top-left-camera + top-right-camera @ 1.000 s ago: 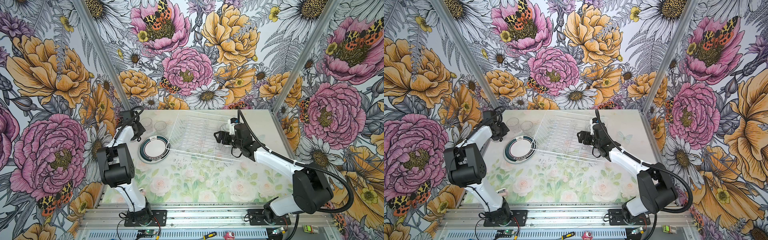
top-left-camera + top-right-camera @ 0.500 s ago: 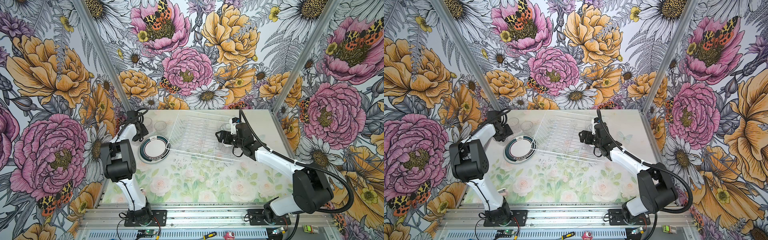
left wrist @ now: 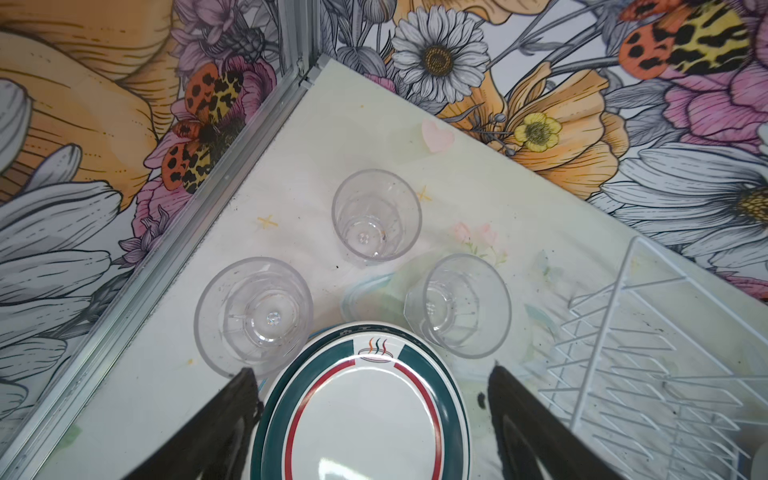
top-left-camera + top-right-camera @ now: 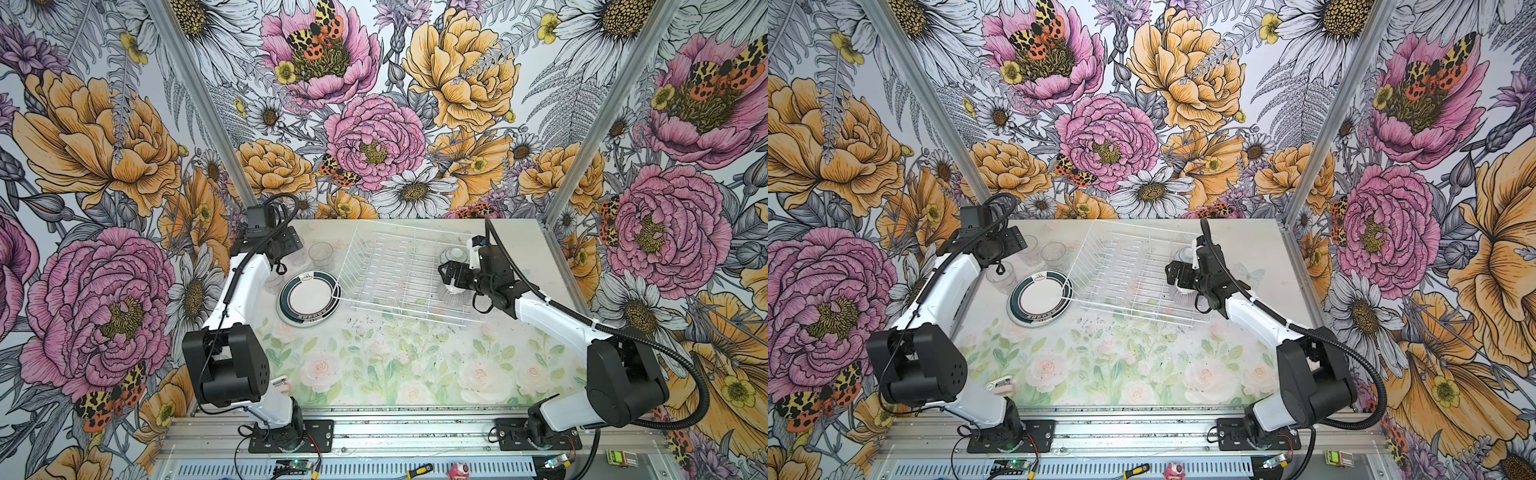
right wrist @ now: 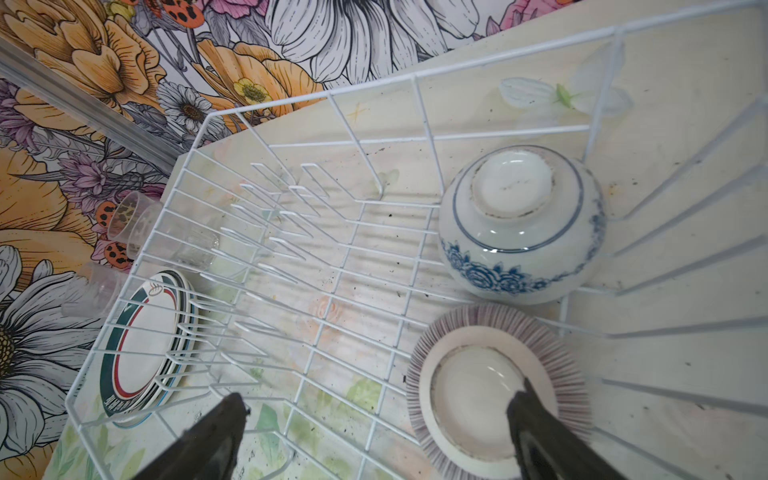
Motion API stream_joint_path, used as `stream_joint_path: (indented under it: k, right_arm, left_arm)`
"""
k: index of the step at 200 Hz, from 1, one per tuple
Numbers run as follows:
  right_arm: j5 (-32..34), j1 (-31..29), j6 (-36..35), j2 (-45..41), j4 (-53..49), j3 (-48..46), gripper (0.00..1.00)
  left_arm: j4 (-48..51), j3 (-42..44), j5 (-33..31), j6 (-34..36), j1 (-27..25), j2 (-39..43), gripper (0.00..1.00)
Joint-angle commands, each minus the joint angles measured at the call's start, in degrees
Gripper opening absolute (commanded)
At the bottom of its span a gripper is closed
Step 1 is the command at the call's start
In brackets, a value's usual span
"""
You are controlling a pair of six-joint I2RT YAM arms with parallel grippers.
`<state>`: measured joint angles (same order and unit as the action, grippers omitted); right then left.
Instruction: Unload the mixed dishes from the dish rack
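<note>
The white wire dish rack (image 4: 415, 314) (image 5: 415, 75) sits at the back middle of the table. Two small bowls lie upside down in its right end: a blue-patterned bowl (image 5: 519, 232) (image 4: 455, 253) and a grey-striped bowl (image 5: 469, 395) (image 4: 451, 293). My right gripper (image 5: 380, 392) (image 4: 451, 276) hangs open inside the rack, one finger over the striped bowl's foot. Left of the rack, dark-rimmed plates (image 4: 308, 297) (image 3: 361, 424) are stacked on the table. Three clear tumblers (image 3: 376, 216) (image 3: 253, 311) (image 3: 457, 305) stand upright behind them. My left gripper (image 3: 370, 370) (image 4: 286, 249) is open above the plates and holds nothing.
The flowered back wall and an aluminium corner post (image 3: 232, 174) stand close behind the tumblers. A screwdriver (image 4: 417, 471) and a small pink object (image 4: 457, 471) lie on the front rail. The rack's upright plate slots (image 5: 282, 216) hold nothing.
My left gripper went from shut to open over the tumblers. The right gripper opened a little wider and barely shifted over the striped bowl.
</note>
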<state>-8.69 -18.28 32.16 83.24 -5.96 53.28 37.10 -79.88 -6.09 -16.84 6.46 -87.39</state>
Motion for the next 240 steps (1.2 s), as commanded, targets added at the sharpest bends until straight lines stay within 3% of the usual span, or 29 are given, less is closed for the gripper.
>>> stream_joint_path:
  k: [1, 16, 49, 101, 125, 142, 176, 240]
  right_arm:
    - [1.07, 3.33, -0.62, -5.13, -1.28, 0.0, 0.99]
    - [1.67, 5.01, -0.3, -7.08, -1.87, -0.41, 0.99]
    - [3.03, 6.55, 0.06, -9.62, -3.51, -0.59, 0.99]
    - [3.13, 6.93, 1.32, -9.33, -5.13, -2.72, 0.96]
    - [2.34, 6.93, 1.45, -8.76, -6.72, -4.45, 0.91]
    - [2.4, 6.9, 1.57, -8.63, -7.8, -5.26, 0.85]
    - [0.27, 6.87, 0.56, -7.13, -10.38, -4.42, 0.74]
    - [6.7, 6.94, -3.69, -4.12, -12.41, -4.58, 0.6]
  left_arm:
    - [-1.57, 3.13, -2.79, 1.17, -1.27, 5.27, 0.94]
    - [-3.63, 5.17, -3.56, 0.83, -3.0, 9.39, 0.99]
    - [-9.46, 10.69, -0.99, -1.4, -6.48, 16.49, 0.99]
    - [-13.21, 15.75, 4.14, -4.29, -15.46, 20.26, 0.99]
    - [-20.1, 19.27, 10.04, -7.76, -20.27, 21.3, 0.99]
    - [-23.8, 19.55, 14.62, -10.09, -21.92, 20.67, 0.99]
    - [-27.51, 17.87, 14.48, -10.75, -27.04, 18.21, 0.99]
    - [-30.18, 9.1, 16.09, -11.38, -36.5, 3.79, 0.99]
